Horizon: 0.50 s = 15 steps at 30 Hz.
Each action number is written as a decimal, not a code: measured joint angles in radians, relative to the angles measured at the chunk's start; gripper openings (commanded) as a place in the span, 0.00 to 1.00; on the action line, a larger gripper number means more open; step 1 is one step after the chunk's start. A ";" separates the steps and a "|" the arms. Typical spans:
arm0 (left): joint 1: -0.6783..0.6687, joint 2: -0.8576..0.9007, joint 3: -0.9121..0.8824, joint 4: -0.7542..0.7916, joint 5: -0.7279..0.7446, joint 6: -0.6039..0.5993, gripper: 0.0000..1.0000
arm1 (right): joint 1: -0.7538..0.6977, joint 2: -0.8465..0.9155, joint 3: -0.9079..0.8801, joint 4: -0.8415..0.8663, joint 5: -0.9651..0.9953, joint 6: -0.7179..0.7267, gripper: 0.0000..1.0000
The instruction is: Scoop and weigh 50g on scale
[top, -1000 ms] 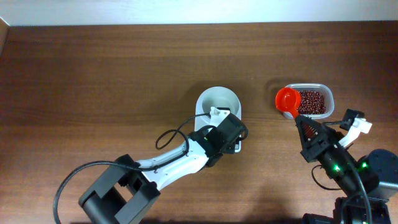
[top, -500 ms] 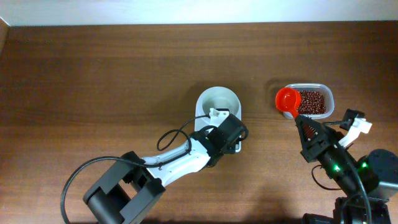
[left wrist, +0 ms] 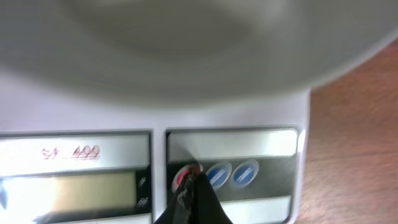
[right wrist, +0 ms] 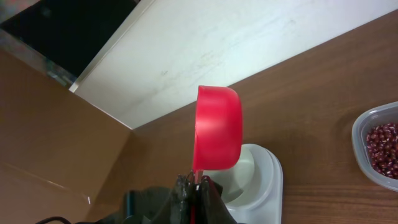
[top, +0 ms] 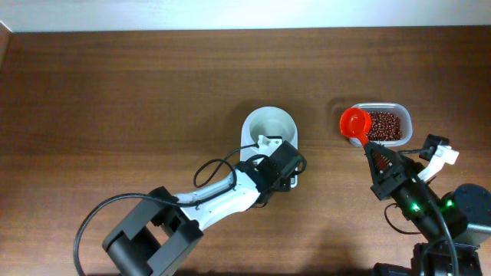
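Note:
The white scale (top: 270, 129) stands mid-table with its round bowl (left wrist: 186, 43) empty. My left gripper (top: 285, 170) is shut over the scale's front panel. Its black tip (left wrist: 193, 182) rests at the red button (left wrist: 180, 177), beside two blue buttons (left wrist: 231, 174) and the grey display (left wrist: 68, 190). My right gripper (top: 374, 157) is shut on the handle of an orange-red scoop (top: 354, 123), which looks empty and hangs at the left rim of the tub. The dark red-brown beans (top: 385, 126) lie in that tub. In the right wrist view the scoop (right wrist: 217, 127) stands on edge above my fingers.
The clear plastic tub (top: 405, 116) sits right of the scale, near the table's right side. A pale wall strip (top: 230, 14) runs along the far table edge. Black cable (top: 211, 170) loops off my left arm.
My left arm has shifted slightly, its tip staying at the scale's front panel. The right arm and scoop have not moved.

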 measured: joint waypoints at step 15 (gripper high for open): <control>0.100 -0.606 0.024 -0.368 -0.038 0.267 0.00 | 0.000 0.007 0.000 0.015 0.099 0.000 0.04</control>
